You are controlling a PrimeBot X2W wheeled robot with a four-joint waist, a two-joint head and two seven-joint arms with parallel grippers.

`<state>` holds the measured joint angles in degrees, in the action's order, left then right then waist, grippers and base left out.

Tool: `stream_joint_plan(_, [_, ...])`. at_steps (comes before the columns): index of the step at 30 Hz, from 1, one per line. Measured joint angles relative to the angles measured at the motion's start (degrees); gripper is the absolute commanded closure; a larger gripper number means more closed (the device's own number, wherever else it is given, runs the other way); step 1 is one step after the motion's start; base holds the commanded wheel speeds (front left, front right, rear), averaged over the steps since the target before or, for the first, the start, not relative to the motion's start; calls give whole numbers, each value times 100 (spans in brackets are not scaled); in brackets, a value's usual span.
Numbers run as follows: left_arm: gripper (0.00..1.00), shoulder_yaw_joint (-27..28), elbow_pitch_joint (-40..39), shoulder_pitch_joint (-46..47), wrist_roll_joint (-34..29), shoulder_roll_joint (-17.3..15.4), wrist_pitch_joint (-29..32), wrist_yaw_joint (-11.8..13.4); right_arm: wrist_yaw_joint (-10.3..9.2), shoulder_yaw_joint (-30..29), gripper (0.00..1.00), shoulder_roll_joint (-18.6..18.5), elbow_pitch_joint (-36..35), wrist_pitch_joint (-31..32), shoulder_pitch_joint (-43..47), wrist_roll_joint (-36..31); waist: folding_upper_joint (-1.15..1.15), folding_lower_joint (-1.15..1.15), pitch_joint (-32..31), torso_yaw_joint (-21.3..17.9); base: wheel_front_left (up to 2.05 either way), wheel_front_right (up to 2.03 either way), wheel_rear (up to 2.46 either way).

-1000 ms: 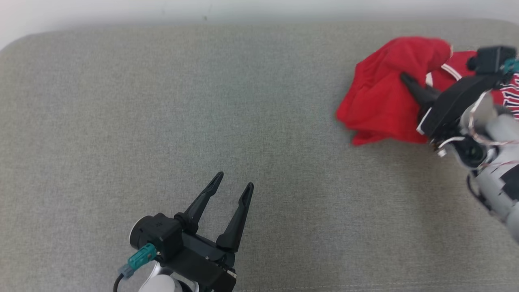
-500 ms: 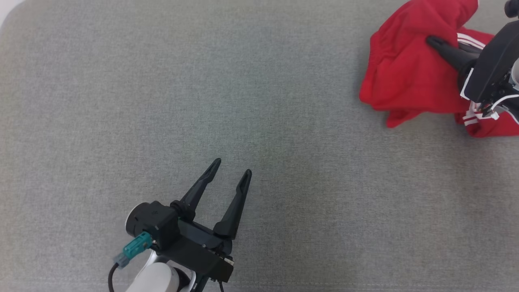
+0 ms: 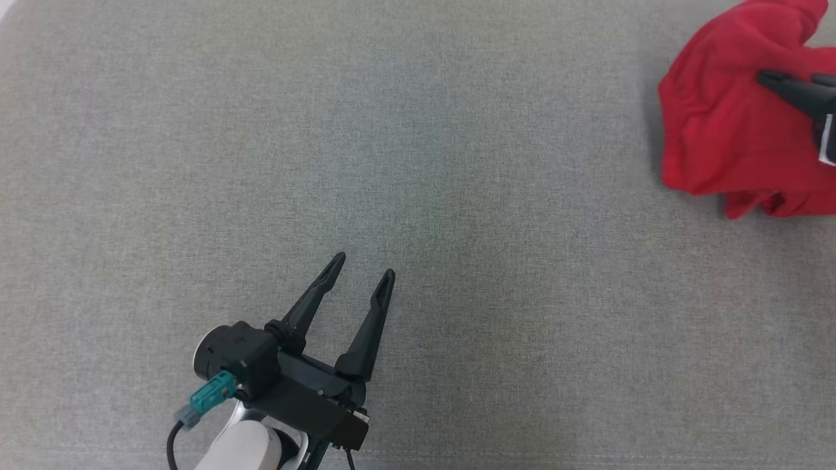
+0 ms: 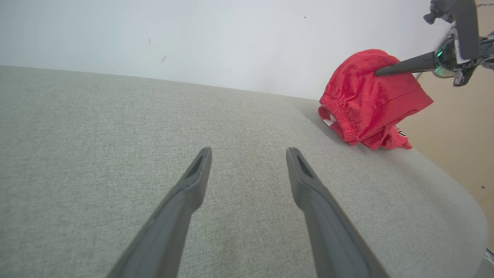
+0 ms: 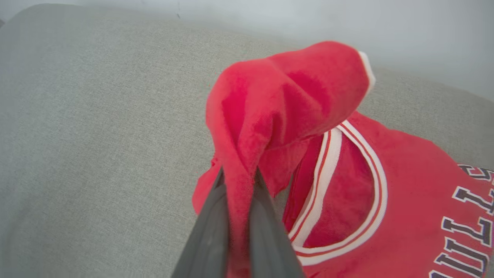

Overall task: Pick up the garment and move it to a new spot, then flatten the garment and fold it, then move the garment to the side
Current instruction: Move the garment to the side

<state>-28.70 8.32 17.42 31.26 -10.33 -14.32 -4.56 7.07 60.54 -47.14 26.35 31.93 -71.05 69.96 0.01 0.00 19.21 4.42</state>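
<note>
Right gripper (image 5: 238, 173) is closed tight on a thin fold of the red garment (image 5: 289, 88); the fabric is squeezed between the two fingers and bunches up above the tips. The garment is a red jersey with white-and-red trim around an opening and dark lettering at the right. It sits far right on the grey cushion (image 3: 418, 163), close to that cushion's right edge. In the left wrist view the top of the bundle is held up off the cushion while the lower folds rest on it.

Left gripper (image 3: 364, 264) is near-left, well apart from the garment, fingers spread, holding nothing, over bare cushion.

Step looks like the pick-up before the carry to a new spot.

Risks:
- The grip is on one narrow fold, so the cloth may slide out under its own weight on the lift.
- Trailing folds could drag on the cushion fabric and pull free.
- Being close to the right edge, a dropped garment may go off the cushion.
- The bundle is crumpled, so it may land twisted and be hard to flatten.
</note>
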Motion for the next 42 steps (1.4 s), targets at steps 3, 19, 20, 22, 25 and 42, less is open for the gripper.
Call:
stream_joint_plan(3, [0,5,-23,1,0,2,0,0,1,114,100,-236,-51,56,-135,-116,0,0,62,-18,0,0,0])
stream_joint_plan(19, [0,44,-116,133,0,12,0,-5,8,501,100,-840,158,-140,-677,-691,0,0,521,-23,0,0,0])
stream_joint_plan(20, [0,46,-126,140,0,10,0,-5,8,528,100,-851,178,-179,-727,-780,0,0,553,-22,0,0,0])
stream_joint_plan(22, [0,46,-132,165,0,11,0,-7,8,567,100,-884,244,-247,-825,-925,0,0,616,-20,0,0,0])
stream_joint_plan(25, [0,52,-141,245,0,12,0,-10,8,588,100,-928,383,-432,-941,-1037,0,1,710,-15,0,0,0])
stream_joint_plan(42, [0,69,-42,343,-1,44,0,-86,8,798,100,-670,1362,-942,-1042,-1410,0,0,869,-29,0,0,0])
